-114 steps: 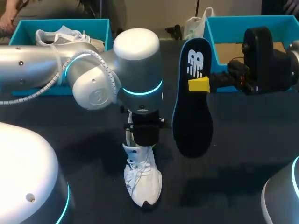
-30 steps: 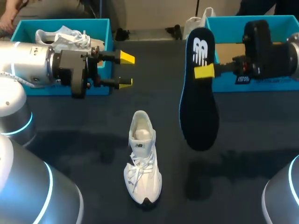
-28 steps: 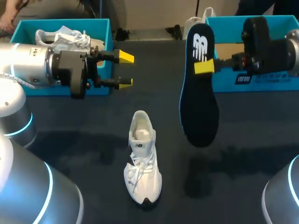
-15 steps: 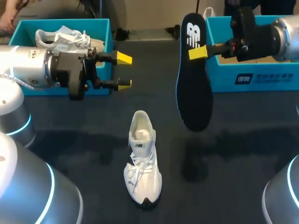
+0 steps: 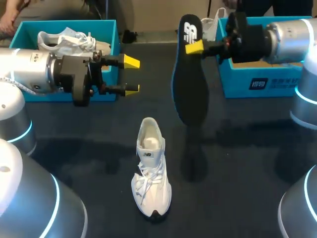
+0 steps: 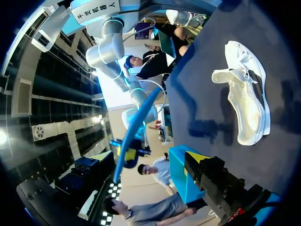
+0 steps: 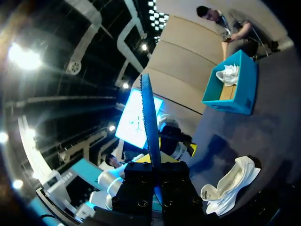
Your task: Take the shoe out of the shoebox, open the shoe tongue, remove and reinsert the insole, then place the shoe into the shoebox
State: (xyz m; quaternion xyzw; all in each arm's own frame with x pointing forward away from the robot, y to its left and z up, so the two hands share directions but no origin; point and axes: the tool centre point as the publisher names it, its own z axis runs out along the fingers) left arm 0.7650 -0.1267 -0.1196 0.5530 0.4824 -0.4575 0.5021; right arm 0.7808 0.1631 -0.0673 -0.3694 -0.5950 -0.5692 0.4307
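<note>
A white shoe (image 5: 151, 171) stands on the dark table with its toe toward the front edge and its collar open. My right gripper (image 5: 194, 47) is shut on the heel end of a dark insole (image 5: 189, 84), which hangs upright in the air, behind and to the right of the shoe. In the right wrist view the insole (image 7: 149, 120) shows edge-on, rising from between the fingers, with the shoe (image 7: 230, 183) lying beyond. My left gripper (image 5: 131, 75) hovers open and empty, behind and left of the shoe (image 6: 244, 94).
A blue shoebox (image 5: 111, 29) at the back left holds another white shoe (image 5: 69, 39). A second blue shoebox (image 5: 257, 84) stands at the back right, behind my right arm. Dark tabletop lies all around the shoe.
My right arm has carried the insole to the left and toward the back of the table. The left arm has risen away from the shoe and opened its gripper; the shoe has stayed put.
</note>
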